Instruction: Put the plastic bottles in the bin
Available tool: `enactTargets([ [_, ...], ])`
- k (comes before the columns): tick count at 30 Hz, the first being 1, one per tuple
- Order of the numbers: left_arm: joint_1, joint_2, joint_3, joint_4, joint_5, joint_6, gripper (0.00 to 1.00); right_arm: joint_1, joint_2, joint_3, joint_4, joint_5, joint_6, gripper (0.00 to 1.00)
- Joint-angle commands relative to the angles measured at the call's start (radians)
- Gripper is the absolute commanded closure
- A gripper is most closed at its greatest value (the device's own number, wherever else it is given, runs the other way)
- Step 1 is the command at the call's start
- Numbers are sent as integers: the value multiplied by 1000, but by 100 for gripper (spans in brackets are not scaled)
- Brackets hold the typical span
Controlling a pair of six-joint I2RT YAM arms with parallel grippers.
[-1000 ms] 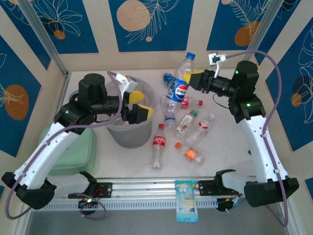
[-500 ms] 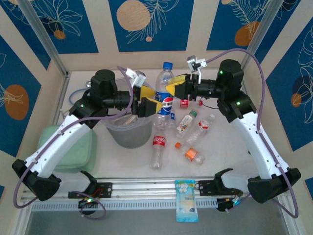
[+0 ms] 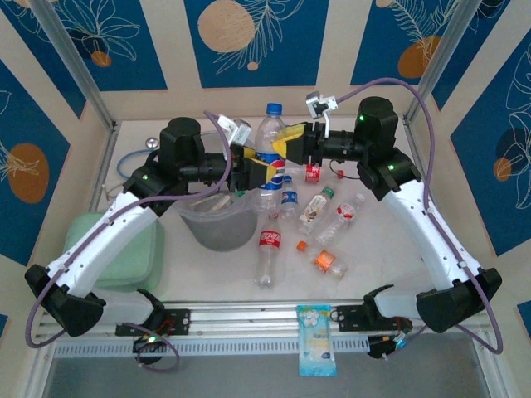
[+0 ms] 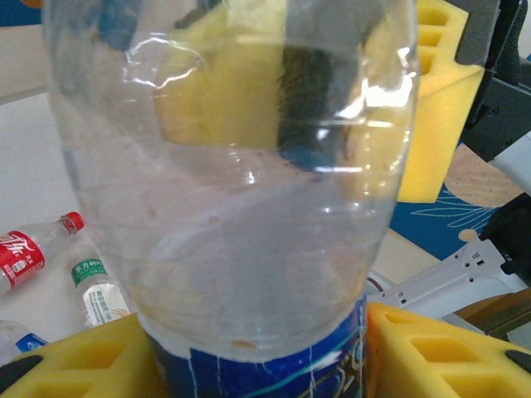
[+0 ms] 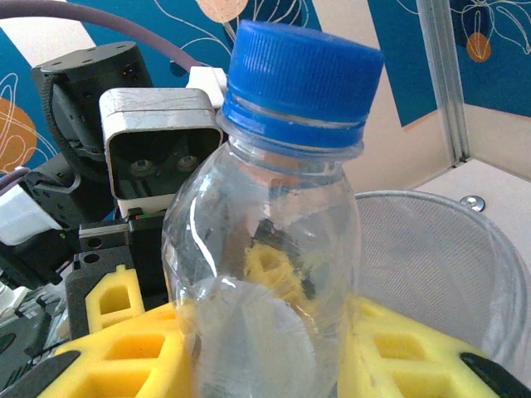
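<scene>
A large clear bottle (image 3: 267, 149) with a blue cap and blue label hangs upright just right of the bin (image 3: 217, 224), a translucent grey bucket. My right gripper (image 3: 288, 145) is shut on its upper body; the yellow pads flank the bottle (image 5: 274, 249) in the right wrist view. My left gripper (image 3: 255, 170) is closing on the blue label lower down, with yellow pads (image 4: 440, 356) at both sides of the bottle (image 4: 241, 182). Several small plastic bottles lie on the table, among them a red-labelled one (image 3: 267, 249) and an orange one (image 3: 328, 263).
A pale green pad (image 3: 124, 249) lies left of the bin. A blue-and-white packet (image 3: 316, 340) sits on the front rail. More small bottles (image 3: 315, 207) are scattered right of the bin, under the right arm. The bin's rim (image 5: 448, 265) shows behind the held bottle.
The right gripper carried the big bottle left toward the bin. The left gripper moved across from over the bin, reached the bottle and began closing on its label.
</scene>
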Motion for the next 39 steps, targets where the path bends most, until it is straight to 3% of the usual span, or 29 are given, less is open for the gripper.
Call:
enactTargets([
  [1, -8, 3, 33, 9, -20, 6, 48, 4, -6, 16, -3, 57, 4, 67],
  [6, -5, 16, 74, -4, -49, 15, 55, 1, -33, -11, 12, 122, 27, 28],
  [12, 8, 33, 183, -76, -94, 50, 61, -54, -171, -166, 64, 346, 201, 15],
  [15, 22, 38, 269, -169, -139, 93, 62, -101, -265, -299, 130, 472, 362, 14],
  [18, 46, 49, 375, -336, -234, 164, 62, -121, -354, -402, 29, 671, 571, 14],
  [20, 57, 59, 446, -467, -334, 233, 64, -119, -401, -469, 19, 717, 640, 14],
  [22, 77, 63, 486, -557, -417, 277, 70, -117, -416, -509, 83, 702, 647, 14],
  [26, 112, 68, 510, -673, -559, 339, 87, -85, -374, -464, 50, 682, 618, 14],
  [32, 117, 108, 486, -821, -687, 402, 95, -22, -231, -351, -55, 630, 556, 12],
  [36, 117, 85, 396, -845, -762, 449, 100, 6, -118, -251, -122, 509, 516, 21],
  [39, 117, 66, 330, -838, -737, 458, 100, 27, -26, -184, -141, 400, 506, 31],
])
